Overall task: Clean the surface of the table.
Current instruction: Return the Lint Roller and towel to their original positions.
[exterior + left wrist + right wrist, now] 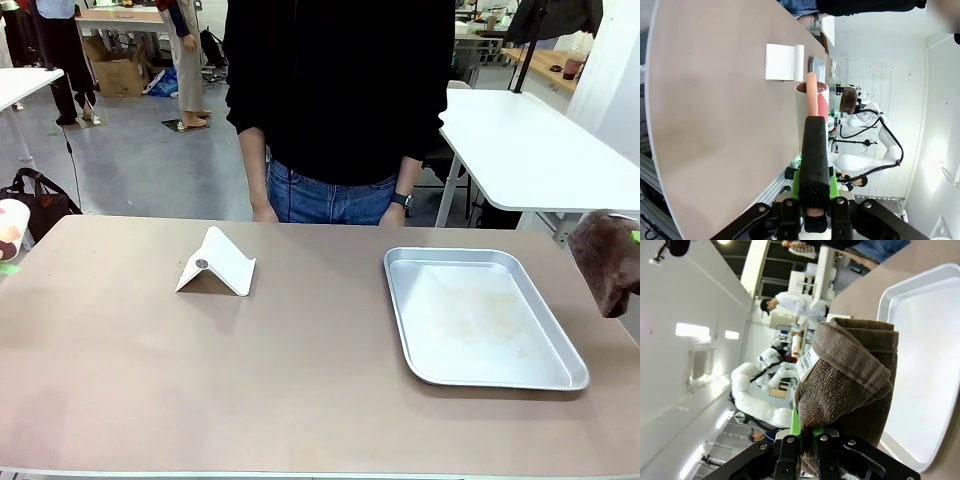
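The table (300, 380) has a matte beige-brown top and spans the front view. At its right edge hangs a folded brown cloth (608, 262) with a white label (808, 363). My right gripper (807, 432) is shut on the cloth, just off the table's edge beside the metal tray. At the table's left edge my left gripper (812, 125) is shut on the black handle of a lint roller (805, 107) with a white and pink roll. The roll (10, 230) shows partly at the picture's edge. In both wrist views the green fingertips show beside the held things.
A shiny metal tray (405, 262) lies on the right half of the table. A white folded stand (215, 262) sits left of centre. A person in a black top (335, 90) stands at the far side. A white-topped table (530, 150) stands behind on the right.
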`<state>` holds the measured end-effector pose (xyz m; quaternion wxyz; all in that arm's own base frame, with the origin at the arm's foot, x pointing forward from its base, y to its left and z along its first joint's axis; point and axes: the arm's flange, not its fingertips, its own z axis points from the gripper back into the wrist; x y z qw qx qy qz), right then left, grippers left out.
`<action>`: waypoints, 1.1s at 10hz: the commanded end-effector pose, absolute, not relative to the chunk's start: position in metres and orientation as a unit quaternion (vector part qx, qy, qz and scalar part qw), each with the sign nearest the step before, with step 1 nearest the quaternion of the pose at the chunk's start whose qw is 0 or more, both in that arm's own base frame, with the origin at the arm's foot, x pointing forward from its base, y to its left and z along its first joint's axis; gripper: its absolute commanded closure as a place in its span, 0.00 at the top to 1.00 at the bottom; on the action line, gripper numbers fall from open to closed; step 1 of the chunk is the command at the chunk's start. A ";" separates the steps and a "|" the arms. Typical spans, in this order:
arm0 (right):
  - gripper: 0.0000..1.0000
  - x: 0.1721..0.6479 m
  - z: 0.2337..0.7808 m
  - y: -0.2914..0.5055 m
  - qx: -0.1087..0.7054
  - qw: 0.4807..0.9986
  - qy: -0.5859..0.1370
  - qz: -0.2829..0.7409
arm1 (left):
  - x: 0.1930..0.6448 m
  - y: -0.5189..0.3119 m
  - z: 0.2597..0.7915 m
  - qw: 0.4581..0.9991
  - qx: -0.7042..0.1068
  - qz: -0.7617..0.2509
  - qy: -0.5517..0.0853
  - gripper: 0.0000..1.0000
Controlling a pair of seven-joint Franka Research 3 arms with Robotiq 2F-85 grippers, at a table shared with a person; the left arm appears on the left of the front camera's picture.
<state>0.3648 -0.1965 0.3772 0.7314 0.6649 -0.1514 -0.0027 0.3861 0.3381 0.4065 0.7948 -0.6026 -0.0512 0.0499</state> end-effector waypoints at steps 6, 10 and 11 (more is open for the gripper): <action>0.10 0.446 0.430 0.016 0.596 0.786 -0.122 0.110 | 0.424 0.188 0.502 0.826 -0.559 -0.041 -0.057 0.22; 0.10 0.478 0.404 0.125 0.569 0.800 -0.133 0.133 | 0.453 0.077 0.510 0.848 -0.526 -0.056 -0.029 0.22; 0.10 0.485 0.390 0.151 0.574 0.797 -0.124 0.144 | 0.465 0.052 0.503 0.850 -0.524 -0.043 -0.031 0.22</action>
